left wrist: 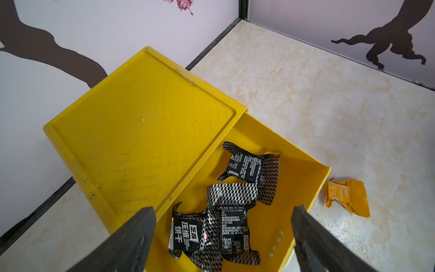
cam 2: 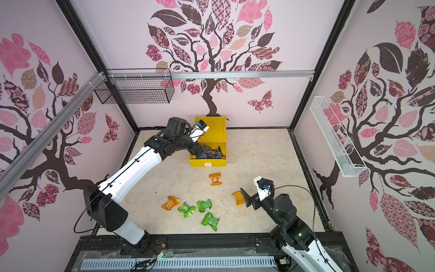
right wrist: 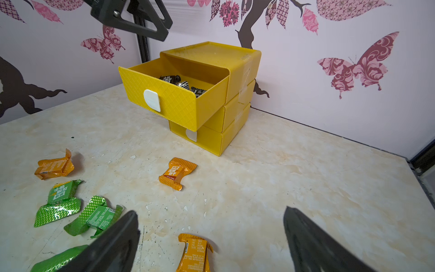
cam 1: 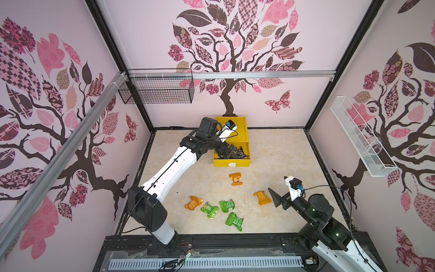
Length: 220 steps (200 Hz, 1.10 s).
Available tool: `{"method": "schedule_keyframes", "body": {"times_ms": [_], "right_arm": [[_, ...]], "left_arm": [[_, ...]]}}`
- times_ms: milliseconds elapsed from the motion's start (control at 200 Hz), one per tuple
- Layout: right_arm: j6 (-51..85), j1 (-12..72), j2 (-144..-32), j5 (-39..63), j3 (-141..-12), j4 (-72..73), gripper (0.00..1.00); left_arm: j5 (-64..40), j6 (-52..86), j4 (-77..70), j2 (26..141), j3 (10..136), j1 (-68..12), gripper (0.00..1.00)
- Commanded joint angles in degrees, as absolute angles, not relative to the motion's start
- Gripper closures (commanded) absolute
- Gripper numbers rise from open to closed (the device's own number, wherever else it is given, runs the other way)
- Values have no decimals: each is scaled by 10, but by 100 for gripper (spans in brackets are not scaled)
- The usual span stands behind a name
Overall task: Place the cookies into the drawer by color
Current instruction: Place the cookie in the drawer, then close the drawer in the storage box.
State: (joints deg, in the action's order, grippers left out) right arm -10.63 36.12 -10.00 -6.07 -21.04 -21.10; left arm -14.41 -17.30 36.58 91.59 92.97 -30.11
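Note:
The yellow drawer (cam 1: 231, 162) chest stands against the back wall with its top drawer (right wrist: 174, 101) pulled out. Three black cookies (left wrist: 244, 164) (left wrist: 233, 230) (left wrist: 186, 235) lie loose inside it. My left gripper (left wrist: 224, 212) (cam 1: 229, 152) hangs open just above them, holding nothing. On the table lie three orange cookies (cam 1: 235, 179) (cam 1: 262, 197) (cam 1: 193, 203) and three green cookies (cam 1: 209, 209) (cam 1: 227, 205) (cam 1: 233, 221). My right gripper (right wrist: 211, 212) (cam 1: 277, 199) is open and empty over the right-hand orange cookie (right wrist: 194, 253).
A black wire basket (cam 1: 157, 88) hangs on the back wall at the left, and a white wire basket (cam 1: 360, 136) on the right wall. The two lower drawers (right wrist: 211, 139) are shut. The left arm (cam 1: 169, 169) reaches diagonally across the table's left half.

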Motion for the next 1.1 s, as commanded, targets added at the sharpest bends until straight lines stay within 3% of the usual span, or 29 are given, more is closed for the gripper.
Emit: {"method": "schedule_keyframes", "body": {"times_ms": [0, 300, 545, 790, 1095], "right_arm": [[-115, 358, -145, -71, -253, -214, 1], [-22, 359, -350, -69, -375, -197, 5], [49, 359, -495, -39, -435, -163, 7], [82, 360, -582, -37, -468, -118, 11], [101, 360, -685, -56, -513, -90, 16]], "left_arm": [[-140, -155, 352, 864, 915, -302, 3], [-115, -144, 389, 777, 862, -302, 3], [-176, -150, 417, 692, 778, -266, 3], [-231, -150, 403, 647, 713, -213, 3], [-294, -57, 342, 630, 664, -158, 3]]}}
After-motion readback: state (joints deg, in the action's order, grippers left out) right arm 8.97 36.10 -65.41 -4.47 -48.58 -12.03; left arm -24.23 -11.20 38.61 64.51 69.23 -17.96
